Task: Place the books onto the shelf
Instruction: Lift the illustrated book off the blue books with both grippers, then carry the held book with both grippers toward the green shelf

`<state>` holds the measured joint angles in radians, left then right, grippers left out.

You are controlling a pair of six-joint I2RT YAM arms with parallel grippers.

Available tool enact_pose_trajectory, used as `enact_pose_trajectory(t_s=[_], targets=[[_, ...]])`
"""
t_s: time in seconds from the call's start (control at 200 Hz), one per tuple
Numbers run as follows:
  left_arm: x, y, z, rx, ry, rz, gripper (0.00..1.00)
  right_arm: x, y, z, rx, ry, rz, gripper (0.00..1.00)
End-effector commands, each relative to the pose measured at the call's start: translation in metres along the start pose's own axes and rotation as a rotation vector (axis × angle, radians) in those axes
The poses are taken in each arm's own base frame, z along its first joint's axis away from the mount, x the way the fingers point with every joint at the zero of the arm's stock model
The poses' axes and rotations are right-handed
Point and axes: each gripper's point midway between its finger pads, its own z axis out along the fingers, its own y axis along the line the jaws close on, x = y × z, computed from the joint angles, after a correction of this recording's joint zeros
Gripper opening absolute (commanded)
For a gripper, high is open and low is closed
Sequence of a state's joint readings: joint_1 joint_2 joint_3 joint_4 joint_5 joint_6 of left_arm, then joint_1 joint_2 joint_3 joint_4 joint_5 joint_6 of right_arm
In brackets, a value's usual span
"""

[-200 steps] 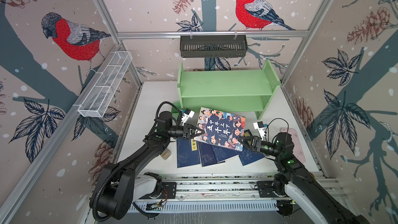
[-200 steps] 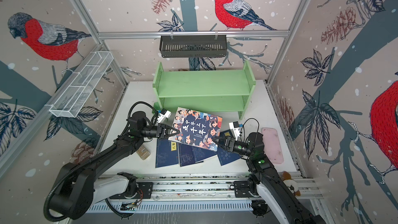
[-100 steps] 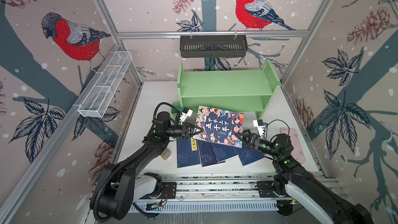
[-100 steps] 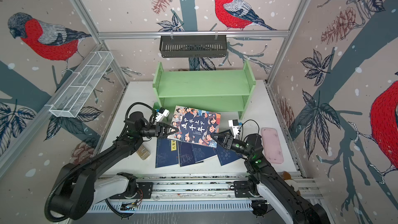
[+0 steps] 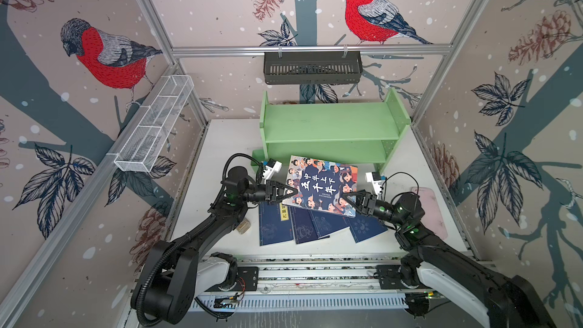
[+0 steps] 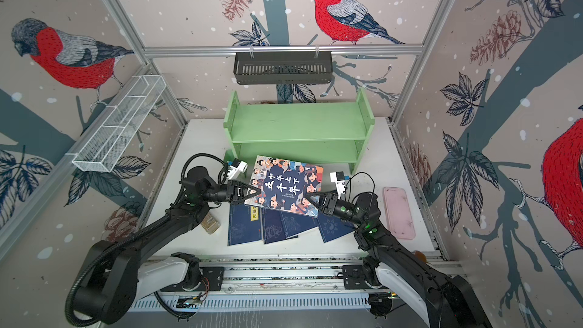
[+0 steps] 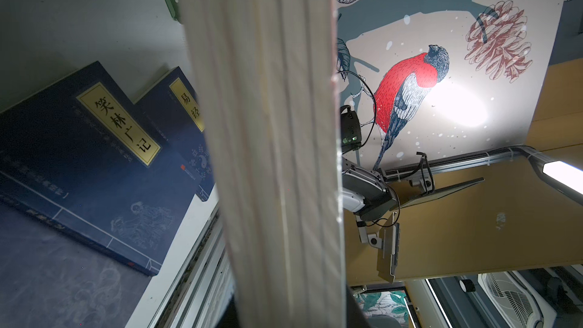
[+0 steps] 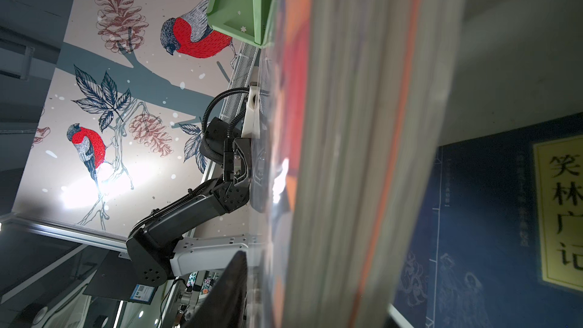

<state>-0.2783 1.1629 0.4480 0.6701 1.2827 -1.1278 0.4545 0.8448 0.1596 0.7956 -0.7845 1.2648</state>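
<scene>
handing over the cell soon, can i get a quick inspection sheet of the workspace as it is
surface: white table, no spills seen
job's things: colourful book held above four navy books lying flat; green shelf shows no books
clutter: small tan block left of the navy books; pink flat item at the right
grippers: left gripper shut on the colourful book's left edge; right gripper at its right edge, grip unclear
cables: wrist cable loops hang clear of the book
surroundings: black slotted basket and white mesh basket on the bird-print walls
</scene>
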Motion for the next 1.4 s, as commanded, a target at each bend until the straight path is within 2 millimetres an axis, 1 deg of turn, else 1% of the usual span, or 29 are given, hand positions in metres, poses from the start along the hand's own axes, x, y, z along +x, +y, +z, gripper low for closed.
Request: enact_pose_trajectory(t_s=[0.0,0.035,0.1,0.16,0.31,0.355,0.415,0.565,0.675,0.77,0.83,1.05,1.12,1.21,1.29,1.396], targets=[[-0.001,-0.029,-0.002,0.068,0.022,0.184,0.00,-0.006,0.018,0.002,-0.058,-0.018,-0.046,0.33],[-0.001,-0.029,-0.002,0.068,0.021,0.186,0.00,-0.007,0.020,0.002,-0.062,-0.018,-0.047,0.27],[-0.001,-0.029,-0.002,0.066,0.019,0.190,0.00,-0.008,0.021,0.003,-0.064,-0.018,-0.048,0.21],[-0.001,-0.028,-0.002,0.062,0.020,0.191,0.00,-0.008,0.023,0.003,-0.067,-0.018,-0.050,0.12],[-0.004,-0.023,-0.004,0.040,0.004,0.191,0.00,-0.012,0.033,0.005,-0.086,-0.021,-0.058,0.03],[-0.005,-0.021,-0.005,0.029,-0.005,0.189,0.00,-0.014,0.037,0.006,-0.091,-0.020,-0.060,0.02],[-0.007,-0.019,-0.007,0.016,-0.016,0.191,0.09,-0.016,0.042,0.007,-0.098,-0.019,-0.067,0.02],[-0.009,-0.017,-0.011,-0.004,-0.040,0.198,0.25,-0.022,0.052,0.009,-0.112,-0.021,-0.076,0.01],[-0.010,-0.016,-0.014,-0.013,-0.051,0.201,0.46,-0.026,0.060,0.011,-0.128,-0.021,-0.077,0.00],[-0.011,-0.014,-0.016,-0.022,-0.066,0.206,0.57,-0.030,0.067,0.013,-0.141,-0.021,-0.082,0.00],[-0.013,-0.014,-0.017,-0.027,-0.076,0.207,0.67,-0.032,0.071,0.013,-0.148,-0.022,-0.085,0.00],[-0.016,-0.019,-0.025,-0.035,-0.100,0.246,0.74,-0.038,0.089,0.013,-0.179,-0.028,-0.104,0.00],[-0.019,-0.017,-0.031,-0.056,-0.129,0.264,0.78,-0.040,0.094,0.014,-0.183,-0.025,-0.109,0.00],[-0.026,-0.014,-0.044,-0.095,-0.189,0.280,0.82,-0.044,0.101,0.016,-0.177,-0.016,-0.122,0.00],[-0.027,-0.019,-0.051,-0.094,-0.216,0.300,0.83,-0.050,0.108,0.016,-0.168,-0.020,-0.141,0.00],[-0.026,-0.033,-0.054,-0.074,-0.210,0.346,0.83,-0.061,0.119,0.016,-0.163,-0.023,-0.162,0.00]])
